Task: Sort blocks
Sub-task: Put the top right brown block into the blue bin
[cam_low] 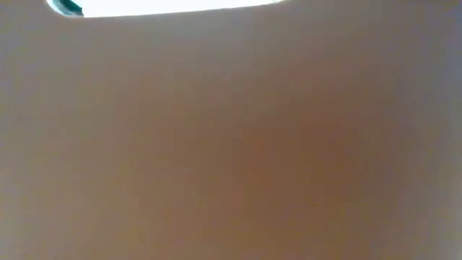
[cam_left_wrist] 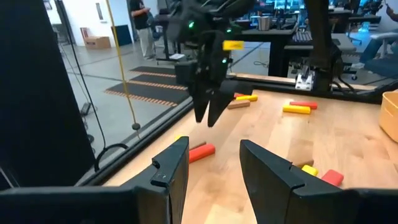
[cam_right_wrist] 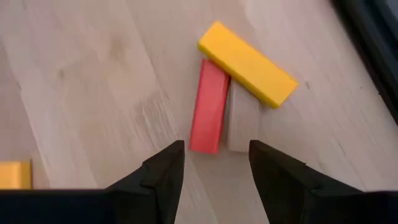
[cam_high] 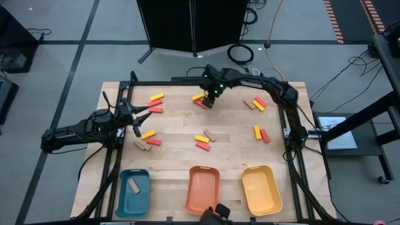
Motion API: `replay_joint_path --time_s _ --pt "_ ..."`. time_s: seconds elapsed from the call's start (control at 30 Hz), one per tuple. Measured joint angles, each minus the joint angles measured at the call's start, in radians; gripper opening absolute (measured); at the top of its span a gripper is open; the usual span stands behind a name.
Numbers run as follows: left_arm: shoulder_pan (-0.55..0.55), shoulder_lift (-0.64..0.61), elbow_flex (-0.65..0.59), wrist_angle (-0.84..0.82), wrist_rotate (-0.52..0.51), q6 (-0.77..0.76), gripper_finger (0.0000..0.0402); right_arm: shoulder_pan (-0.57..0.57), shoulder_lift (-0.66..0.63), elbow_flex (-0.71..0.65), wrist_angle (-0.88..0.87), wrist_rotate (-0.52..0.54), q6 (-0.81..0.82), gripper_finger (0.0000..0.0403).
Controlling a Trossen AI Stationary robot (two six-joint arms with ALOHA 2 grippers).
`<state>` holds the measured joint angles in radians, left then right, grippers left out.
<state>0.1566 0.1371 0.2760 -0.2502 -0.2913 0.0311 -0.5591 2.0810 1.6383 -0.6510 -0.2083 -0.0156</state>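
Along the near edge of the wooden surface (cam_high: 231, 147) stand three rounded trays: a blue tray (cam_high: 133, 192), an orange tray (cam_high: 201, 189) and a yellow tray (cam_high: 261, 189). One tan block (cam_high: 134, 185) lies in the blue tray; the other two trays hold no block that can be seen.

The remaining blocks lie scattered in small groups across the surface. The right pincer (cam_right_wrist: 215, 163) hangs above a group of three near the far edge, its fingers open and holding nothing. In this group a red block (cam_right_wrist: 209, 106) and a tan block (cam_right_wrist: 242, 121) lie side by side and touching, long axes parallel. A yellow block (cam_right_wrist: 247, 63) rests across their far ends, its long axis at a slant to theirs.

The left pincer (cam_left_wrist: 214, 165) is positioned over the left part of the surface, fingers apart and empty. It faces the right arm, which stands in its line of sight. Just ahead of its fingers lies another red block (cam_left_wrist: 200, 152); a yellow and red pair (cam_high: 149, 137) lies close beside it in the high view.

Further groups: a yellow, a red and two tan blocks at left, a group (cam_high: 257, 103) at far right, a pair (cam_high: 260, 133) near the right edge, and a central cluster (cam_high: 204, 140).

The low view is blocked by a blurred brown mass. Beyond the surface are a grey floor, cables and a dark cabinet; a person stands far back in the room.
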Motion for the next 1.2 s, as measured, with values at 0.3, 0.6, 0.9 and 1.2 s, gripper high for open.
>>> replay_joint_path --time_s 0.3,0.6,0.9,1.2 --pt "0.0 0.0 0.0 0.012 0.0 0.0 0.0141 0.028 -0.24 -0.477 0.555 0.083 0.181 0.0176" --pt "0.0 0.0 0.0 0.025 0.0 -0.026 0.0141 0.077 -0.245 -0.658 0.813 0.286 0.192 0.0176" --pt "0.0 0.0 0.0 0.09 0.0 -0.025 0.0141 0.077 -0.169 -0.647 0.882 0.283 0.129 0.0176" --pt "0.0 0.0 0.0 0.114 0.0 0.004 0.0141 0.074 -0.12 -0.646 0.988 0.286 0.097 0.0176"
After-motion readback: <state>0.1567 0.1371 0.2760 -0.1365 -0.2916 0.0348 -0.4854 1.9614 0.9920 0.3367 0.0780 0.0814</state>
